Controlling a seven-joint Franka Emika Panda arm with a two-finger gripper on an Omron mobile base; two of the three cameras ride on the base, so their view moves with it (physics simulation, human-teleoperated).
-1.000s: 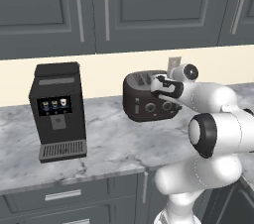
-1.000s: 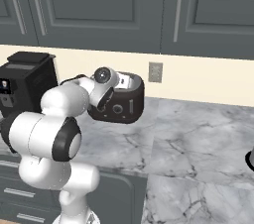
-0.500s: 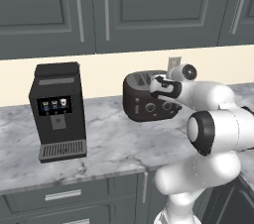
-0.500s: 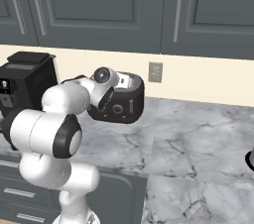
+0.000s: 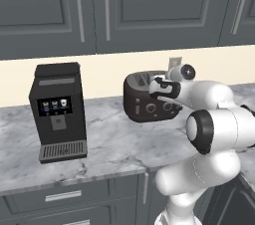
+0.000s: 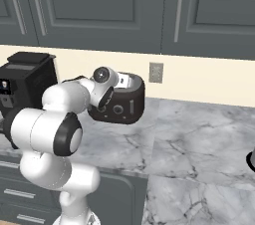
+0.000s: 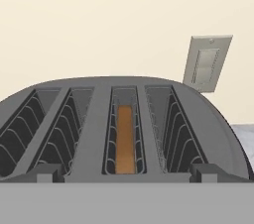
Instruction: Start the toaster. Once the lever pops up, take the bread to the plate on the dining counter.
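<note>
Barely shifted: end effector (image 5: 160, 89) hovering wide open, empty, above toaster (image 5: 149, 103). Bread (image 7: 124, 139) sunk in toaster slot; probably light, stiff, crumbly — best pinched across flat faces.

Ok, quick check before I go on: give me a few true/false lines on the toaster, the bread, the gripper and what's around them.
1. The bread sits down inside a toaster slot. True.
2. The gripper is shut on the bread. False: it is open, holding nothing, at the toaster's top.
3. The coffee machine stands on the same counter as the toaster. True.
4. The toaster lies tipped on its side. False: it stands upright, slots facing up.
5. A wall outlet sits on the wall behind the toaster. True.
6. The bread lies on the counter beside the toaster. False: it is in the slot.
</note>
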